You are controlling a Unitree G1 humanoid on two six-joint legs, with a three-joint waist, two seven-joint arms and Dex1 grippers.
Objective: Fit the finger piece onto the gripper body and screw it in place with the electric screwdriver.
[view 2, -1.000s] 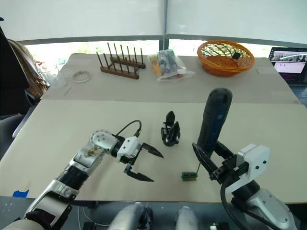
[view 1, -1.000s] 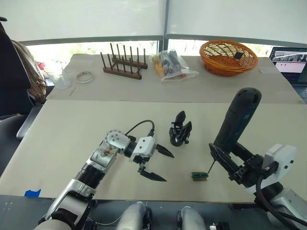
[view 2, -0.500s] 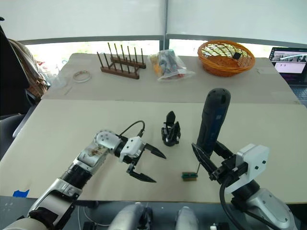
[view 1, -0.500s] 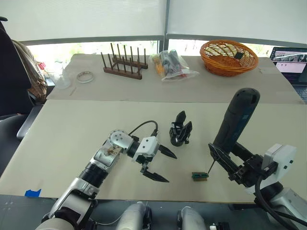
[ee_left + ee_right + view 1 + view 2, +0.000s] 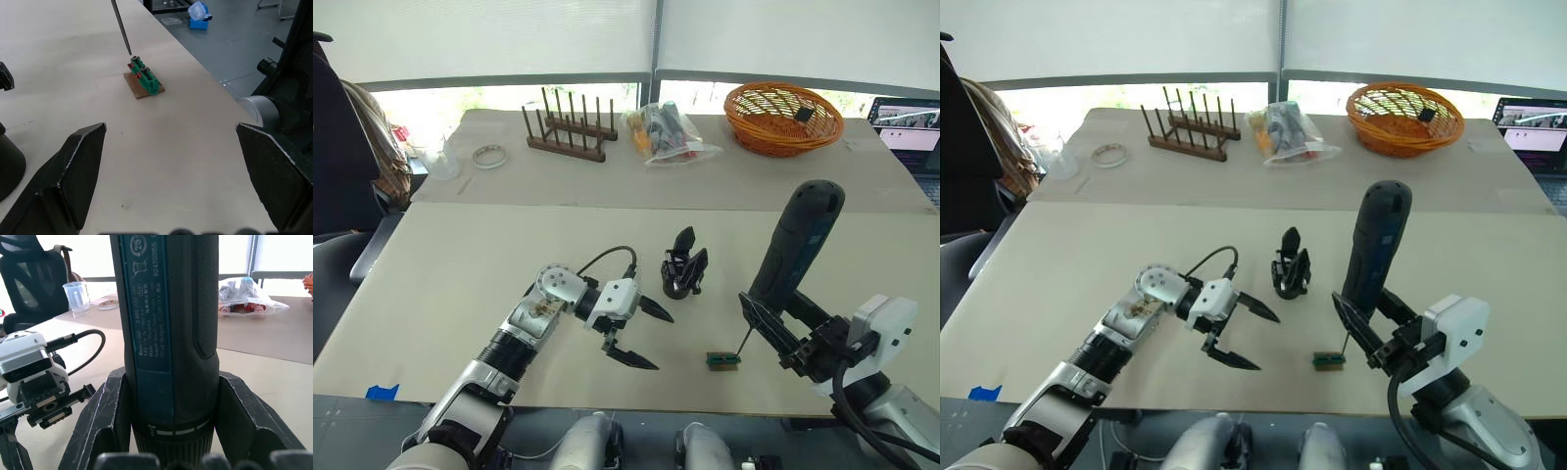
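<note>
Electric screwdriver upright (bit down); gripper body mid-table.

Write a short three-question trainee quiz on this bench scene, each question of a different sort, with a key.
1. True or false: the left tool is shut on the gripper body.
2. Multiple choice: the bit of the electric screwdriver points down at which thing? A) the orange basket B) the green block C) the wooden peg rack
3. Fill in: the right tool holds the screwdriver roughly ____.

Key
1. False. Its fingers are spread wide, with nothing between them, and the gripper body stands apart on the table.
2. B. In the left wrist view the bit tip sits right at the block's top.
3. Upright, handle up and bit down.
</note>
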